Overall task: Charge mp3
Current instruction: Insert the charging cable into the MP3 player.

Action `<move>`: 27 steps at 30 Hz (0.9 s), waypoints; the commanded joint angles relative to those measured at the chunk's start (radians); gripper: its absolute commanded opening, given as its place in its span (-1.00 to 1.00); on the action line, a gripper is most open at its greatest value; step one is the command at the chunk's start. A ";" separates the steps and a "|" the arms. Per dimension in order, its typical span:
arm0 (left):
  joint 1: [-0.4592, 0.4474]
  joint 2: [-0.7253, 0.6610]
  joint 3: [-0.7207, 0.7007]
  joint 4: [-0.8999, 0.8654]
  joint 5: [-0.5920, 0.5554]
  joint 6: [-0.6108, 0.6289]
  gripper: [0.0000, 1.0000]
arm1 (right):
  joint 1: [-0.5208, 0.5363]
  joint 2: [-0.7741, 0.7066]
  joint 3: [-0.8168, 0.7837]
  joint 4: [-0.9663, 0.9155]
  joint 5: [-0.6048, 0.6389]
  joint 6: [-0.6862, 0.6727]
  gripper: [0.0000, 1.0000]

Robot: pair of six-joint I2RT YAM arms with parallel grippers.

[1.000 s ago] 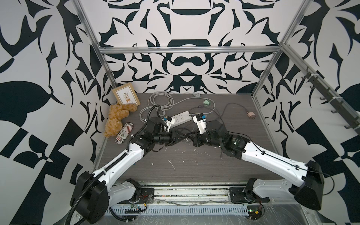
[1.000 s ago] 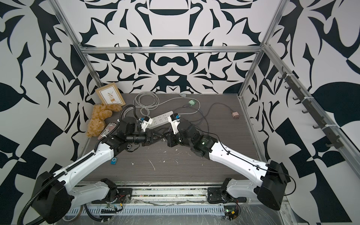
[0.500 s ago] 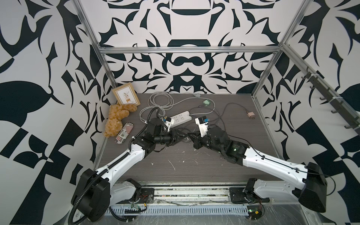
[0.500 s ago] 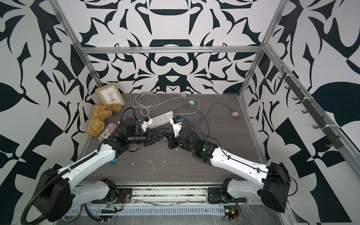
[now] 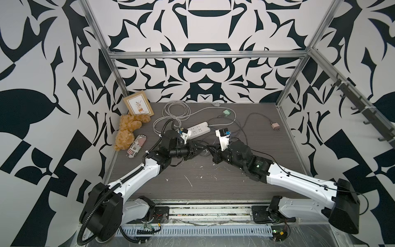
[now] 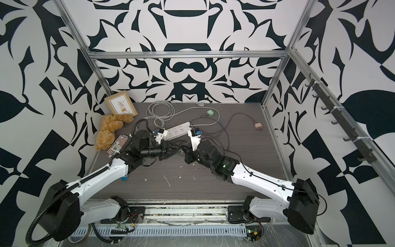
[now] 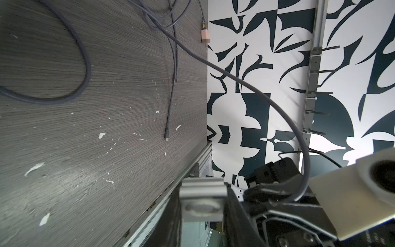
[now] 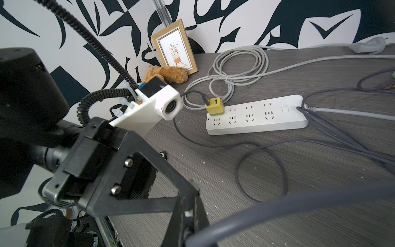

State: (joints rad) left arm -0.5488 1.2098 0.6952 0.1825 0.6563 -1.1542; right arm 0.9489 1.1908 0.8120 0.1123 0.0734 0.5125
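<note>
The small silver mp3 player (image 7: 202,198) is held tight in the left gripper (image 5: 201,148), over the table (image 7: 85,149). A grey cable (image 7: 267,96) is pinched in the right gripper (image 5: 211,149), which is squeezed tight, right beside the player. The two grippers are set tip to tip. Whether the cable end is pushed in cannot be told. A white power strip (image 8: 256,119) is laid just past the grippers, with a yellow plug (image 8: 214,106) stuck in it.

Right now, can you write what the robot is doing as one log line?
left gripper: shut on mp3 player | right gripper: shut on grey cable | yellow charger: plugged into power strip
</note>
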 commanded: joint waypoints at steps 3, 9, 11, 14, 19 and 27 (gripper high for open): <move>-0.007 -0.022 0.051 0.257 0.054 -0.031 -1.00 | 0.034 0.102 -0.033 -0.154 -0.133 0.019 -1.00; -0.008 -0.022 0.059 0.250 0.062 -0.027 -1.00 | 0.033 0.127 -0.018 -0.156 -0.149 0.024 -1.00; -0.008 -0.024 0.049 0.226 0.065 -0.018 -1.00 | 0.031 0.119 0.009 -0.175 -0.138 0.025 -1.00; -0.008 -0.036 0.017 0.168 0.051 -0.009 -1.00 | 0.017 0.085 0.129 -0.300 -0.114 0.054 -0.68; -0.003 -0.048 -0.079 0.024 -0.014 0.037 -1.00 | 0.009 0.024 0.372 -0.574 -0.140 0.134 0.08; 0.039 0.008 -0.051 -0.334 -0.081 0.143 -1.00 | -0.005 -0.119 0.371 -0.731 -0.268 0.346 0.36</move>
State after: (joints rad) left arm -0.5205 1.2083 0.5995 0.0521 0.6151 -1.0863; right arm 0.9497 1.1217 1.1713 -0.5270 -0.1154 0.7425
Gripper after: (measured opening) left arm 0.310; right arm 0.657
